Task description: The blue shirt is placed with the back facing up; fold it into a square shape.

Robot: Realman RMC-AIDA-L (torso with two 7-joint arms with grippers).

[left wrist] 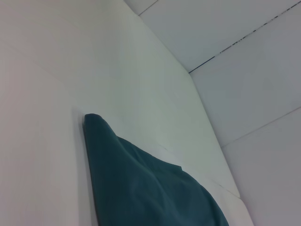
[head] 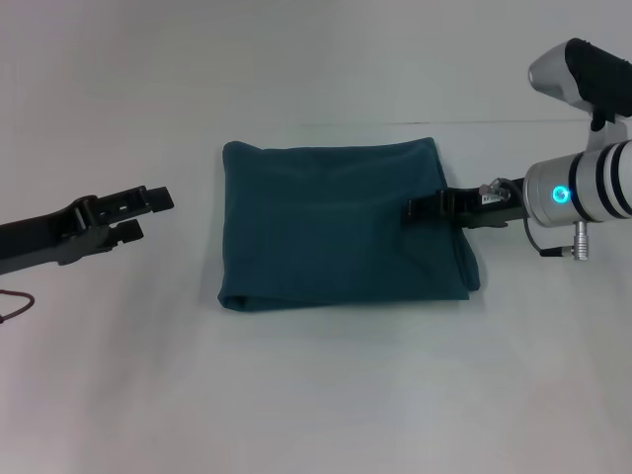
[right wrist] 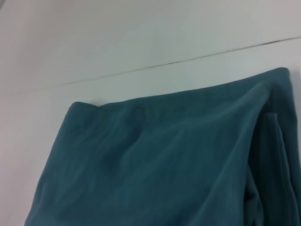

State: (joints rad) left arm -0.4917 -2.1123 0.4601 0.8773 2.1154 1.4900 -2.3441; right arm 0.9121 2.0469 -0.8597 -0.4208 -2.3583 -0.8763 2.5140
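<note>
The blue shirt (head: 336,227) lies folded into a roughly square block in the middle of the white table, with its layered edges on the right side. My left gripper (head: 148,215) hovers open to the left of the shirt, a clear gap away from it and holding nothing. My right gripper (head: 423,209) reaches in from the right and sits over the shirt's right edge. The left wrist view shows a corner of the shirt (left wrist: 141,188). In the right wrist view, the shirt (right wrist: 155,165) fills the lower part of the frame with its folded layers at one side.
The white table (head: 316,395) surrounds the shirt on all sides. A thin seam line (head: 513,122) runs across the surface behind the shirt. A dark cable (head: 12,306) hangs by my left arm at the table's left edge.
</note>
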